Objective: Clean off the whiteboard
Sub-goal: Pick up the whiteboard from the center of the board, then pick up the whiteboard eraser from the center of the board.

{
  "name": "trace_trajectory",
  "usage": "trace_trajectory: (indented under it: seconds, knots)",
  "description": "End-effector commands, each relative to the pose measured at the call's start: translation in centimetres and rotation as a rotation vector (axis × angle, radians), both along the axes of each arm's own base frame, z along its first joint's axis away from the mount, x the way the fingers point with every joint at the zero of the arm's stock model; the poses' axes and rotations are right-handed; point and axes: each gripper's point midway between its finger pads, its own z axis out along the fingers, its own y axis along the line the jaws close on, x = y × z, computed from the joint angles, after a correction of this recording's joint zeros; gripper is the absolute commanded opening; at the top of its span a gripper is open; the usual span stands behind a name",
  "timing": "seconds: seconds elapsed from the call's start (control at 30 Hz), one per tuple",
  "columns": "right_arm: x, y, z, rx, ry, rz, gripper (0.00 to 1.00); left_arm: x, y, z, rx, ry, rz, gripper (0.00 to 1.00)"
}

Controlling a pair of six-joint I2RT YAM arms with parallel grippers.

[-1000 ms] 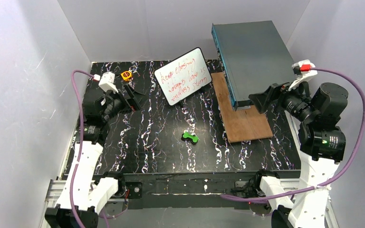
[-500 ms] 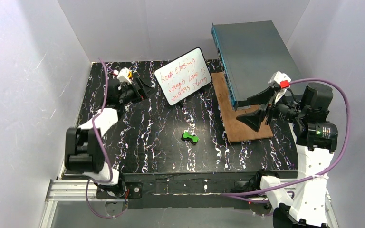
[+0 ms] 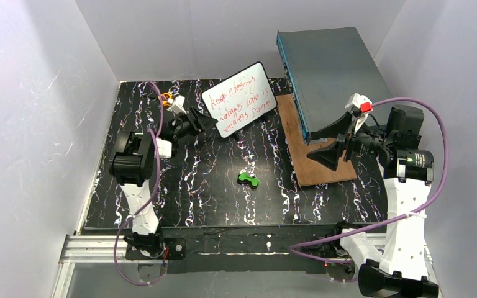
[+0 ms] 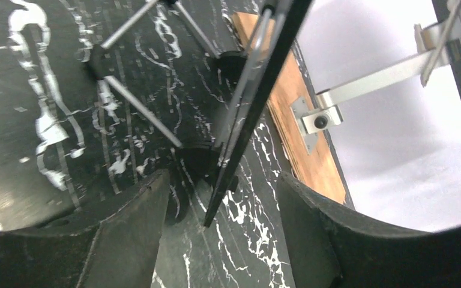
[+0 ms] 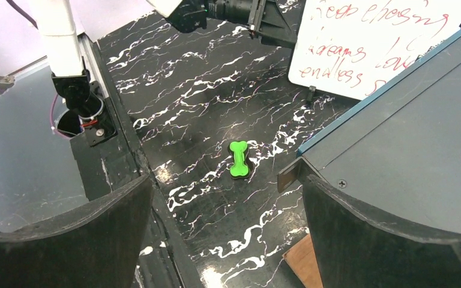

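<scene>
The whiteboard (image 3: 239,99) stands tilted on its black wire stand (image 4: 138,108) at the back middle, with red handwriting on it. My left gripper (image 3: 206,122) is at its lower left corner. In the left wrist view the board's thin black edge (image 4: 246,108) runs down between the two fingers (image 4: 138,228), with a gap on each side, so the jaws are open around it without touching. My right gripper (image 3: 323,144) hangs wide open and empty above the wooden board. The whiteboard (image 5: 378,48) also shows at the top right of the right wrist view.
A green bone-shaped piece (image 3: 248,179) lies on the black marbled table (image 3: 192,198); it is also in the right wrist view (image 5: 238,158). A large grey-teal box (image 3: 329,74) sits on a brown wooden board (image 3: 323,171) at the right. A yellow tape measure (image 3: 166,97) lies back left.
My left arm swung from the table's left side to the whiteboard's lower left corner, and its jaws narrowed around the edge. The right gripper dropped and moved left over the wooden board.
</scene>
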Motion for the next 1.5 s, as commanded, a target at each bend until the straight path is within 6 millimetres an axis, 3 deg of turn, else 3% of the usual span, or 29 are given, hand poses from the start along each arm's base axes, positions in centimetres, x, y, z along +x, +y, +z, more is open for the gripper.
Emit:
trace_trajectory:
  seconds: [0.0, 0.2, 0.4, 0.53, 0.67, 0.9, 1.17, 1.33, 1.47]
  knots:
    - [-0.1, 0.2, -0.2, 0.008, -0.002, 0.030, 0.98, 0.8, -2.1, 3.4, -0.036, -0.195, -0.054, 0.60]
    - [0.0, 0.3, -0.3, 0.012, 0.004, 0.034, 0.98, 2.3, -3.1, 1.6, -0.040, -0.167, -0.039, 0.46]
    - [0.0, 0.2, -0.4, 0.006, 0.005, 0.029, 0.98, 3.7, -3.6, 1.5, -0.058, -0.202, -0.030, 0.34]
    - [0.1, 0.1, -0.6, 0.001, 0.006, 0.026, 0.98, 3.9, -4.4, 2.1, -0.081, -0.225, -0.081, 0.00]
    - [0.0, 0.1, -0.8, -0.004, 0.006, 0.020, 0.98, 3.4, -4.3, 3.7, -0.053, -0.290, -0.093, 0.00]
    - [-0.2, -0.1, -1.0, -0.023, 0.004, 0.008, 0.98, 2.4, -4.5, 8.9, 0.024, -0.407, -0.159, 0.00]
    - [-0.5, 0.0, -1.7, -0.062, 0.017, 0.021, 0.98, 1.6, -4.1, 18.1, 0.002, -0.548, -0.125, 0.00]
    - [-0.9, 0.3, -2.3, -0.115, 0.007, 0.046, 0.98, -0.2, -3.8, 22.5, -0.010, -0.599, -0.128, 0.00]
    - [-1.5, 1.1, -2.8, -0.182, -0.013, 0.097, 0.98, -2.5, -3.1, 24.6, 0.009, -0.614, -0.128, 0.00]
